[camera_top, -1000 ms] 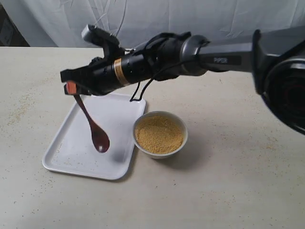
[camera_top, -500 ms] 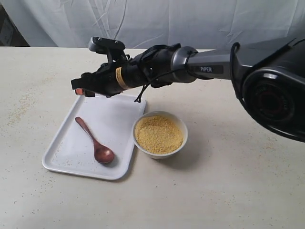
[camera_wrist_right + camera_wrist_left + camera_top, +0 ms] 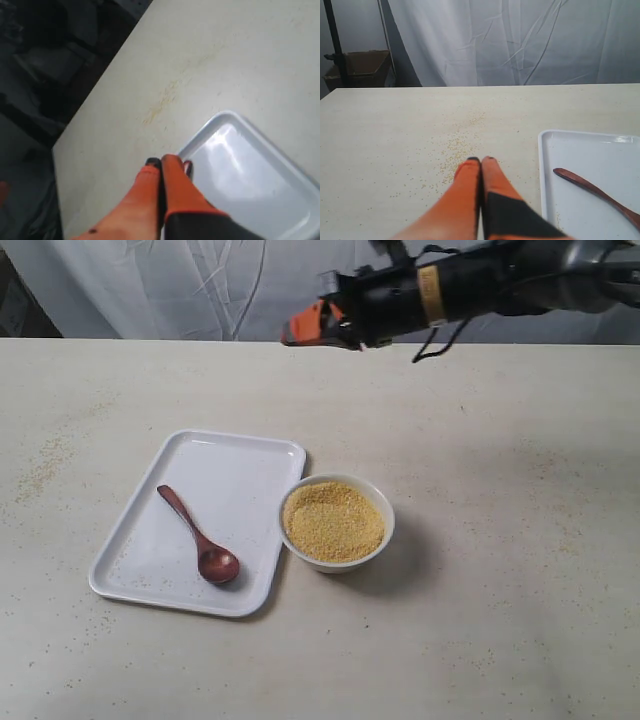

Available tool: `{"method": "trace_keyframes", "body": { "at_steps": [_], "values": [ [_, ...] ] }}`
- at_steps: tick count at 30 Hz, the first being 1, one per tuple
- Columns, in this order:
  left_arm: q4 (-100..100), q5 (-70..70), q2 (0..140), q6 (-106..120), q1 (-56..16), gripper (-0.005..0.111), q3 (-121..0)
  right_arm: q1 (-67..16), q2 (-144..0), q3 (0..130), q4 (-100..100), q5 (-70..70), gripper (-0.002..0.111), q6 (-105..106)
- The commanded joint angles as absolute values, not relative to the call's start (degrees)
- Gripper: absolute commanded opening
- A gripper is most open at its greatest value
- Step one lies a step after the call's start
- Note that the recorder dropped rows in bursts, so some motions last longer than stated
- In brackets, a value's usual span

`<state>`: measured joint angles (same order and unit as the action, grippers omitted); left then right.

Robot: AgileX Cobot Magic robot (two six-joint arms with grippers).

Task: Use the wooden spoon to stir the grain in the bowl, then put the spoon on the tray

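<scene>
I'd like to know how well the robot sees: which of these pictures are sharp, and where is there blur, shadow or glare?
Exterior view: sharp and evenly lit, with a soft shadow beside the bowl. Left wrist view: table and spoon crisp, the orange fingers near the lens blurred. Right wrist view: soft all over, with pale glare on the tray.

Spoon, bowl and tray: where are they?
wooden spoon (image 3: 216, 565), exterior view, its oval scoop end.
bowl (image 3: 336, 566), exterior view, its white front wall.
tray (image 3: 240, 480), exterior view, a bare patch of floor.
</scene>
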<state>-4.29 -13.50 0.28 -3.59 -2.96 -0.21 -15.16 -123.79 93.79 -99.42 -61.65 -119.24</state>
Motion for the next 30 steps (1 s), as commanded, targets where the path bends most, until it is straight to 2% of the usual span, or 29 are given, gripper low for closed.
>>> {"method": "trace_keyframes", "body": {
  "at_steps": [1,9,10,12,16,18,19,20,21,22,23,25,27,30],
  "values": [
    [-4.13,-13.23,0.00,-3.79,-2.92,0.000,0.00,-9.75,-116.93,85.59,-99.95,-69.96,-0.001,-120.95],
    [-4.13,-13.23,0.00,-3.79,-2.92,0.000,0.00,-10.68,-95.70,67.14,-99.95,-69.96,-0.001,-104.08],
    [-4.13,-13.23,0.00,-3.79,-2.92,0.000,0.00,-10.68,-92.82,64.84,-99.95,-66.32,-0.001,-100.91],
    [-4.13,-13.23,0.00,-3.79,-2.92,0.000,0.00,-10.68,-87.92,60.49,-99.95,-51.85,-0.001,-95.53],
    [-4.13,-13.23,0.00,-3.79,-2.92,0.000,0.00,-10.80,-80.31,49.93,-99.95,-8.08,-0.001,-94.62],
    [-4.13,-13.23,0.00,-3.79,-2.92,0.000,0.00,-10.13,-78.07,43.65,-99.95,9.59,-0.001,-97.43],
    [-4.13,-13.23,0.00,-3.79,-2.92,0.000,0.00,-9.03,-75.75,38.45,-86.86,21.67,-0.001,-94.25],
    [-4.13,-13.23,0.00,-3.79,-2.92,0.000,0.00,-8.62,-74.47,36.93,-76.18,24.22,-0.001,-89.47],
    [-4.13,-13.23,0.00,-3.79,-2.92,0.000,0.00,-8.04,-72.54,34.49,-53.43,25.14,-0.001,-68.73],
    [-4.13,-13.23,0.00,-3.79,-2.92,0.000,0.00,-8.04,-72.12,34.21,-43.87,26.00,-0.001,-55.51],
    [-4.13,-13.23,0.00,-3.79,-2.92,0.000,0.00,-8.04,-71.15,34.56,-20.68,30.14,-0.001,-28.14],
    [-4.13,-13.23,0.00,-3.79,-2.92,0.000,0.00,-8.04,-69.43,36.96,0.77,37.82,-0.001,-1.88],
    [-4.13,-13.23,0.00,-3.79,-2.92,0.000,0.00,-8.04,-64.66,37.65,10.42,40.87,-0.001,9.47],
    [-4.13,-13.23,0.00,-3.79,-2.92,0.000,0.00,-8.04,-50.53,33.85,10.13,36.25,-0.001,9.88]
  ]
}}
